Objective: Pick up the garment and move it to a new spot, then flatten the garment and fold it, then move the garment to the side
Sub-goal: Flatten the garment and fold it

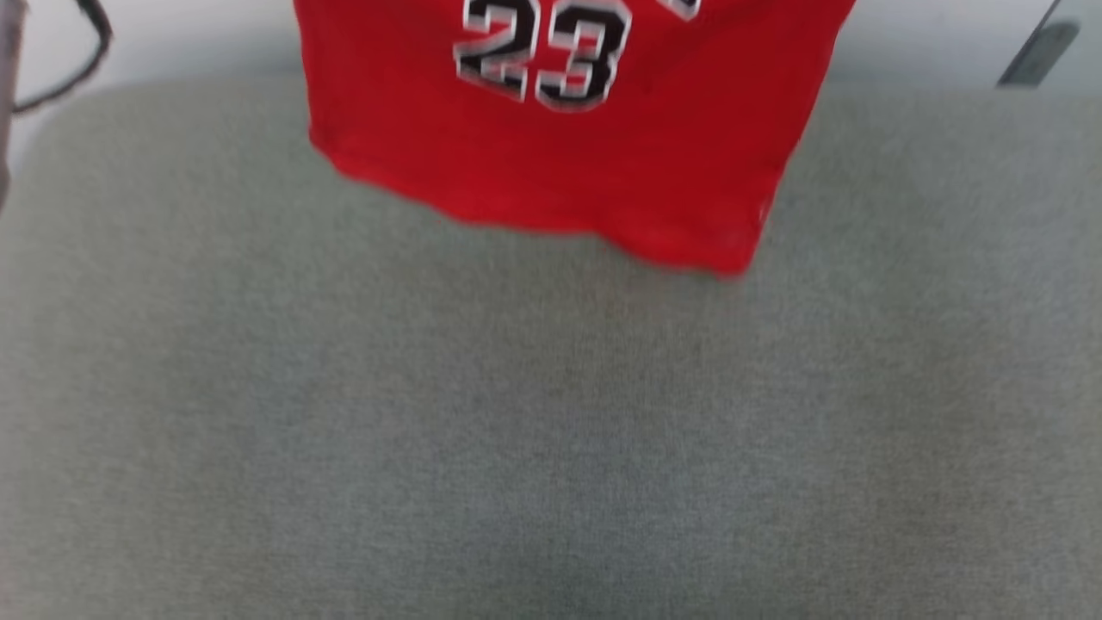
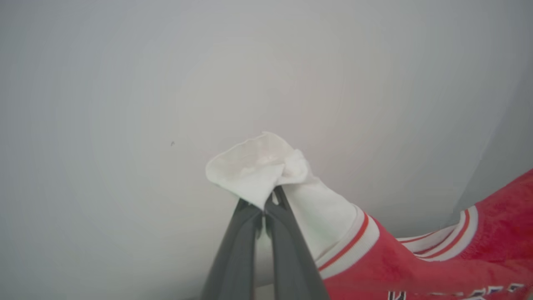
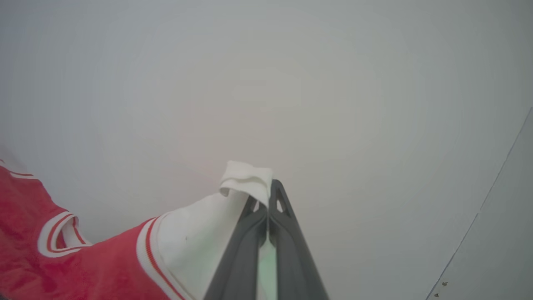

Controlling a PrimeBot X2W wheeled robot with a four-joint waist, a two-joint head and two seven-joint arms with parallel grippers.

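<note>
1. Begin with the grey padded surface (image 1: 551, 430) nearest you. It lies bare under the shirt. Treat it as the likely landing area for the flattening step.
2. Find the shirt (image 1: 560, 164). It hangs in the air over the far part of the pad, with its printed front toward you and the number 23 (image 1: 542, 60) upright. The hem (image 1: 534, 211) is its lowest edge. The picture is too blurred to tell whether the hem touches the pad.
3. Check the left gripper (image 2: 270, 196). Its fingers are pressed together on the bunched end of a white sleeve (image 2: 258, 166). With the pinch at the outer end, the sleeve and its striped trim (image 2: 349, 241) pull straight out from the body.
4. Check the right gripper (image 3: 266, 193). It is clamped in the same way on the folded end of the other white sleeve (image 3: 245, 177).
5. Note the reason for this hold. With the two grips set apart at opposite sleeve ends, the shirt's own weight draws the body down smooth. The striped collar (image 2: 449, 237) sags between them. This hold suits carrying the shirt and laying it down hem first.
6. Look past the grippers to the pale wall (image 3: 333, 83).
7. Note the dark cable (image 1: 77, 52) at the pad's far left corner. Keep the shirt away from it.
</note>
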